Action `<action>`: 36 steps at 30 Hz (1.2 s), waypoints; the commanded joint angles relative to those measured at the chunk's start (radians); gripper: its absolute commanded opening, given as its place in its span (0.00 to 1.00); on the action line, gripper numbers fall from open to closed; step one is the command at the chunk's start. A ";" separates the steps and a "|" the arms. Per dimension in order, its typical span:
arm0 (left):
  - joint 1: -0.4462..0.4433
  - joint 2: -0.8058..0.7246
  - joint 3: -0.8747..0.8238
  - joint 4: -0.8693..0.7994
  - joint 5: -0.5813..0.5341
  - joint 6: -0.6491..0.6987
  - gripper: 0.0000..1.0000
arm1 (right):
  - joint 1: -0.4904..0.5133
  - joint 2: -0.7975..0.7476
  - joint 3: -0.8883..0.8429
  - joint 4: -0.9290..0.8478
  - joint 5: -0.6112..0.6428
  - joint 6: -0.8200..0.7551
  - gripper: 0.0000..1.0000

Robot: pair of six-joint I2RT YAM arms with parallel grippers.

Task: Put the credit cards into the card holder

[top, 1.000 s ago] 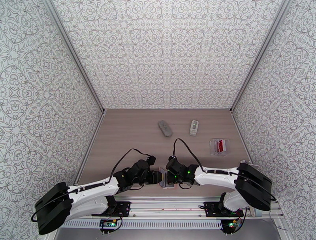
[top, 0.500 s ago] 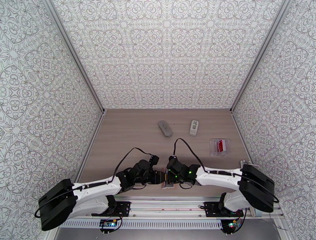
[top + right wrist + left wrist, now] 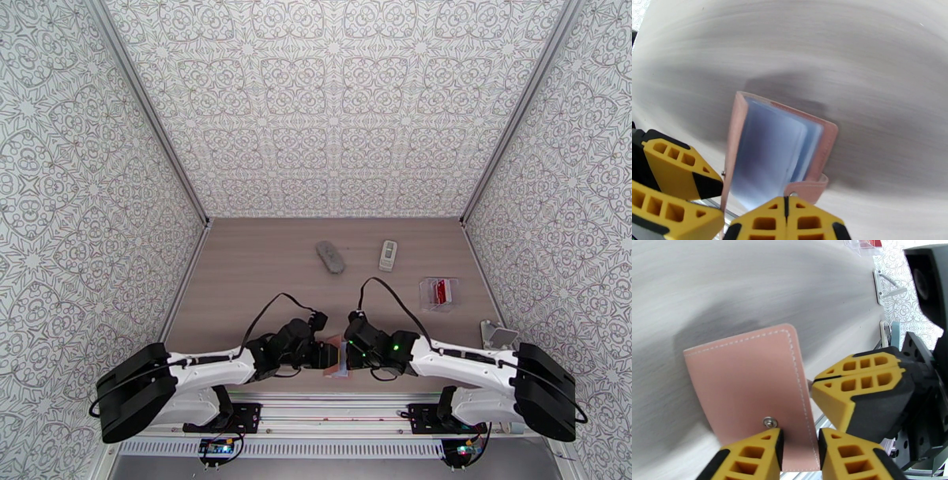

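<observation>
At 6 o'clock our right claw [image 3: 785,200] pinches the floppy card holder [image 3: 778,158] by its tab. The left claw [image 3: 800,434] stands narrow, grip unclear. The credit cards [image 3: 442,290], at 3 o'clock, look stiff and slick, so we'd take their edges.

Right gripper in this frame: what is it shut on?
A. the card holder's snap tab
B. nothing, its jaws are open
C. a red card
A: in the right wrist view the right gripper is closed on the pink snap tab of the card holder, whose clear sleeves fan open above it.
</observation>
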 commanded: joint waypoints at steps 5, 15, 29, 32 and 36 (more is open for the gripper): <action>-0.022 0.068 0.047 0.017 -0.006 0.015 0.27 | -0.012 -0.048 -0.018 -0.051 0.026 -0.002 0.00; -0.030 0.091 0.060 0.040 0.022 0.017 0.32 | -0.020 -0.037 -0.015 -0.049 0.022 -0.006 0.00; 0.055 -0.086 0.025 -0.085 0.046 0.065 0.32 | -0.025 -0.028 -0.020 -0.029 0.018 -0.004 0.00; 0.077 -0.151 -0.001 -0.122 0.036 0.062 0.28 | -0.025 -0.028 -0.020 -0.028 0.019 -0.004 0.00; 0.087 -0.198 -0.025 -0.159 0.023 0.055 0.22 | -0.025 -0.034 -0.022 -0.030 0.023 -0.005 0.00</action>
